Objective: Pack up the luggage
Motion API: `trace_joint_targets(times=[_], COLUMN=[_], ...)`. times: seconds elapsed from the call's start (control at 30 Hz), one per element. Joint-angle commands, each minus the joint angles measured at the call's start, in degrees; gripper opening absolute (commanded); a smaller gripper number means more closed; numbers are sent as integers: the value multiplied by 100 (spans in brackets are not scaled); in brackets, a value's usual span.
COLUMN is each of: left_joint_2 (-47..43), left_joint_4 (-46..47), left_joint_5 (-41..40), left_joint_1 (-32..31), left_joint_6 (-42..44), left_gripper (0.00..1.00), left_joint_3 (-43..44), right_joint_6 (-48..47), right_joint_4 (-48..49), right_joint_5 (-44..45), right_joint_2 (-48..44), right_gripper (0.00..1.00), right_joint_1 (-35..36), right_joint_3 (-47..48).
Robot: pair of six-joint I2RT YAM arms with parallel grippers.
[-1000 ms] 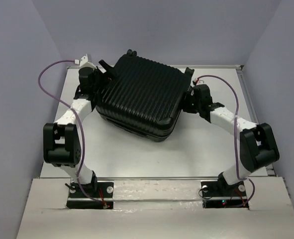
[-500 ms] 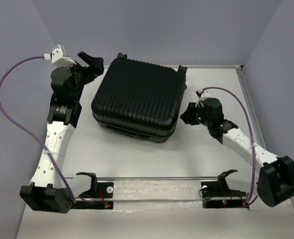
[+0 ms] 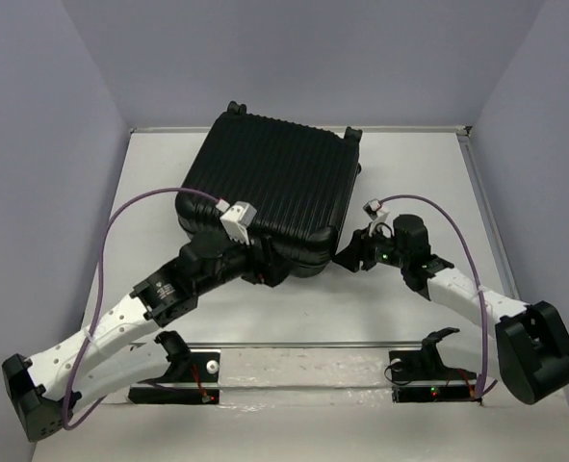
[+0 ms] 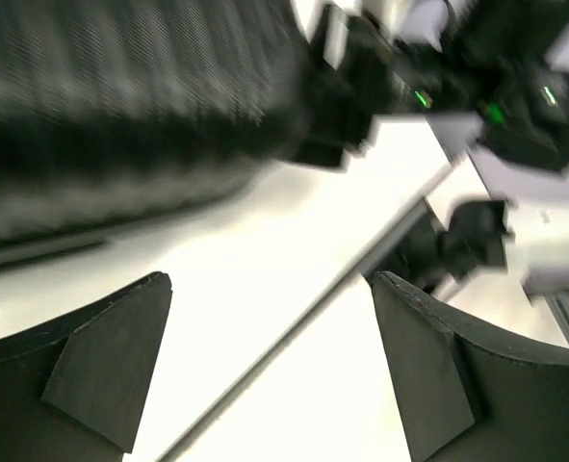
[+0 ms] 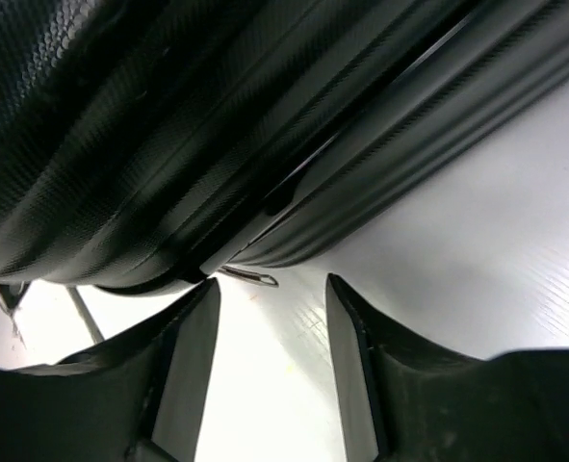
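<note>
Luggage, a large black ribbed hard-shell suitcase (image 3: 270, 188), is laid flat at the far middle of the white table (image 3: 409, 173). Its near edge is crowded by the left gripper (image 4: 270, 279) and the right gripper (image 5: 271, 282), both spread, nothing grasped. Shell halves are seen shut.

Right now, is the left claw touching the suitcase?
Apart. The left wrist view shows a strip of bare white table between the open left claw and the blurry suitcase beyond it.
</note>
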Motion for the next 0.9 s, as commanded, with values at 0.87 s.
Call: trace_joint_targets(times=[0.87], left_joint_2=[1982], left_joint_4=[1370], left_joint_5=[-2514], left_joint_1=[-919], left_joint_6=[68], left_gripper=[99], left_joint_3=[100], right_joint_6=[550], right_joint_4=[3869], right_joint_5=[-750], right_joint_2=[1187], right_gripper=[29], right_joint_1=[387], right_joint_3=[-571])
